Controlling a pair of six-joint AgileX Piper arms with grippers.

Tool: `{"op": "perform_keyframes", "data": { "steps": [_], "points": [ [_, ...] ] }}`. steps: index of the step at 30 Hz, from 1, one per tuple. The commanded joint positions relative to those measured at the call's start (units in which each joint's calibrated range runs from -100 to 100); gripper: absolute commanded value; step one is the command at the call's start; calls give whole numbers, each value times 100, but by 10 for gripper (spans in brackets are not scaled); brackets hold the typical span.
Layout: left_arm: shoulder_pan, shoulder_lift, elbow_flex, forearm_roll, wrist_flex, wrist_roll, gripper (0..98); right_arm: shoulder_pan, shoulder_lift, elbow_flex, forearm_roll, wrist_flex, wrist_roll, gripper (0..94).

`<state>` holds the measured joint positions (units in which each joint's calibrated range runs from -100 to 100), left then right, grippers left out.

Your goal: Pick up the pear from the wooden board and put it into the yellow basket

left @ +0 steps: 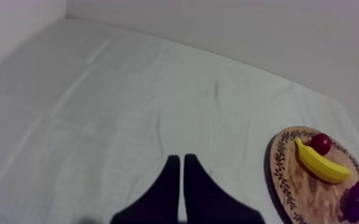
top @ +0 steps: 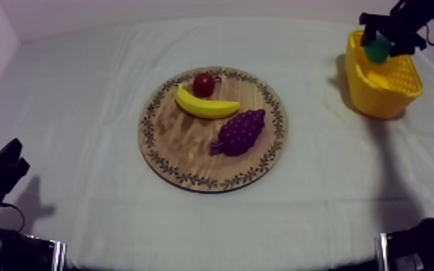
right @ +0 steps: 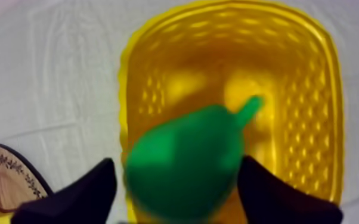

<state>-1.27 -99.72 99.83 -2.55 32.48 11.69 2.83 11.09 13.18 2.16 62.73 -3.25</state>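
Your right end effector (right: 179,182) is clamped on the pear (right: 185,158). You can see its 2 black fingers pressed against the smooth green body, with the stubby stem pointing out over the basket (right: 316,107). The pear hangs above the open mouth of this yellow tub with perforated walls, at the far right of the surface (top: 83,108). Your left end effector (left: 182,159) sits low over the creased cloth, fingers together in a narrow wedge. On the round wooden board (top: 184,140) lie a curved banana (top: 205,107), knobbly purple grapes (top: 240,132) and a round small red fruit (top: 204,84).
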Motion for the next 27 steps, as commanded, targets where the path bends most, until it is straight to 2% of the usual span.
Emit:
{"op": "perform_keyframes", "data": {
  "steps": [1,6,11,14,22,27],
  "points": [
    [0,-2,-5,-1,1,0,1,23,-109,101,-22,-23,30,715],
    [0,-2,-5,-1,1,0,1,-17,-719,599,-11,-202,45,744],
    [0,-2,-5,-1,1,0,1,-130,-1875,1588,-33,-663,95,666],
    [0,-2,-5,-1,1,0,1,-165,-2781,2415,-153,-1124,243,558],
    [0,-2,-5,-1,1,0,1,-311,-5590,5031,-475,-2305,814,107],
    [0,-2,-5,-1,1,0,1,-377,-7187,6489,-606,-2556,1058,20]
  ]
}}
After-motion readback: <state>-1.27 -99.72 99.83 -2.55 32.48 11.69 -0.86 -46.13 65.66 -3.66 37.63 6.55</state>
